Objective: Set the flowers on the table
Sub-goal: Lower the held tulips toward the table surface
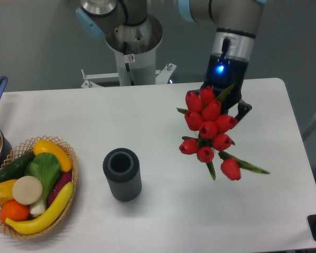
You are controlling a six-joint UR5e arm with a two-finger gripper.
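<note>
The flowers (209, 130) are held over the table (163, 116), well to the right of the dark cylinder (122, 174). The gripper (224, 101) is mostly hidden behind the blooms; it appears closed on the bunch. A basket of produce (31, 185) is seen left of the cylinder.

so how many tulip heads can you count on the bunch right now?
10 visible on the flowers: two at the top below the gripper, four clustered beneath them, three in a row lower down, one hanging lowest right. More may be hidden behind these.
</note>
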